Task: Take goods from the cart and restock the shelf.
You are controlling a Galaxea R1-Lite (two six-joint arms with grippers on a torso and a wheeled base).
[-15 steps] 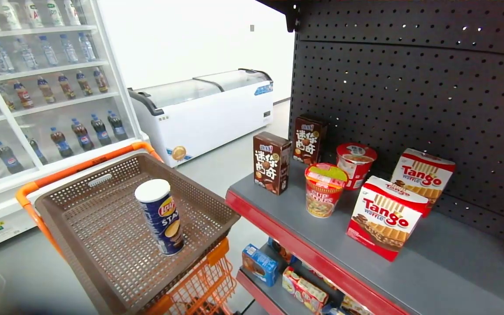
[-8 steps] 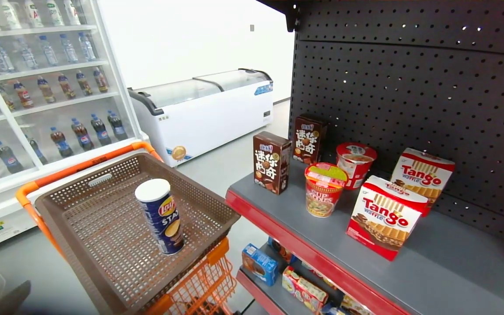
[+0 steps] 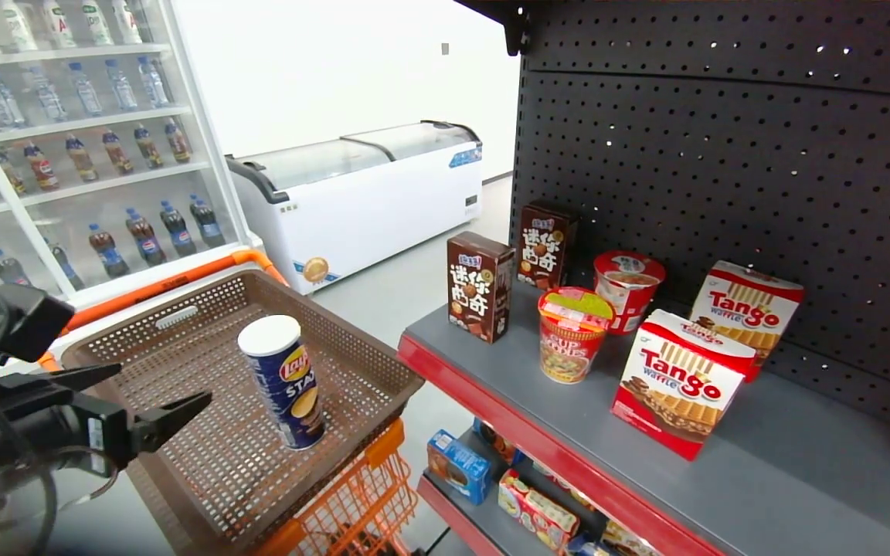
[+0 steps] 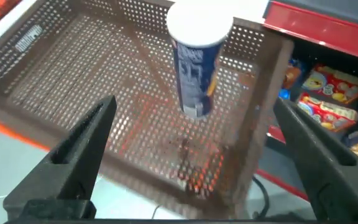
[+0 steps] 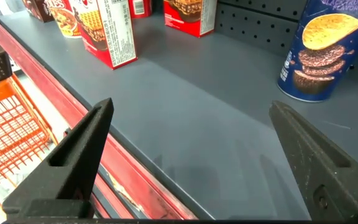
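Note:
A blue chip can (image 3: 284,381) with a white lid stands upright in the brown basket (image 3: 182,463) on top of the orange cart (image 3: 352,502). My left gripper (image 3: 159,394) is open at the basket's near left rim, fingers pointing toward the can; the chip can (image 4: 197,65) stands beyond my left gripper (image 4: 194,134) in the left wrist view. My right gripper (image 5: 191,130) is open over the grey shelf (image 5: 197,112), with nothing between its fingers. A second blue chip can (image 5: 321,50) stands on that shelf by the pegboard.
The grey shelf (image 3: 507,371) holds two brown boxes (image 3: 480,286), two cup noodles (image 3: 572,333) and two red wafer boxes (image 3: 681,382). Lower shelves (image 3: 484,510) carry more packs. A drinks cooler (image 3: 66,154) and a white chest freezer (image 3: 360,193) stand behind the cart.
My left arm has moved into the head view from the lower left, its open gripper now at the basket's rim. The can and shelf goods have not moved.

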